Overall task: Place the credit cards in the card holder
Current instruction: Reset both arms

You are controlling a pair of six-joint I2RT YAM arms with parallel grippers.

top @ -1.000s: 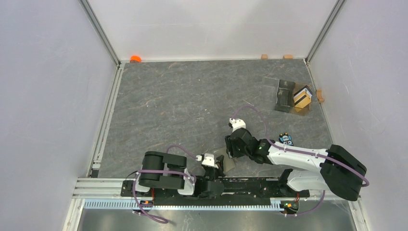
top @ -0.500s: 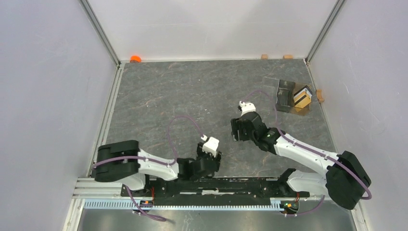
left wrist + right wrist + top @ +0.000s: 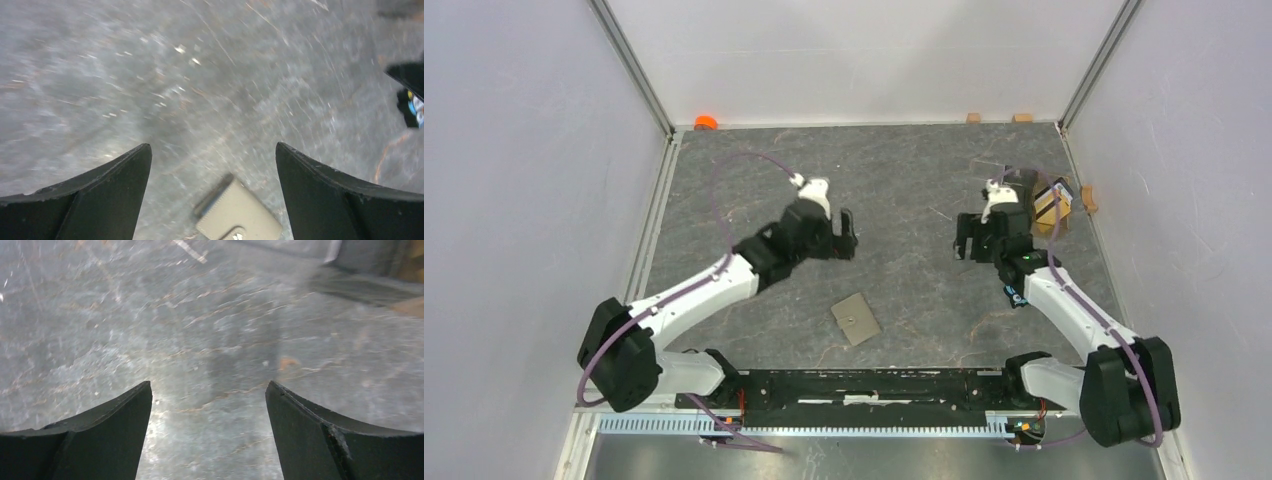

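Both my left fingers [image 3: 100, 200] and right fingers [image 3: 100, 440] stand spread and empty, with the cards [image 3: 1052, 207] upright in the clear box [image 3: 1064, 226] just beyond the right ones, so that arm is nearer, while the card holder [image 3: 855, 319] lies flat on the desk [image 3: 824, 180] near its front edge, between the arms.

The table [image 3: 904, 200] under the left gripper [image 3: 212, 150] is bare between its spread jaws, except for the flat card holder [image 3: 239, 216] at its near side. Under the right gripper [image 3: 208, 385] it is bare too. A clear plastic box [image 3: 1022, 186] stands close ahead to its right.
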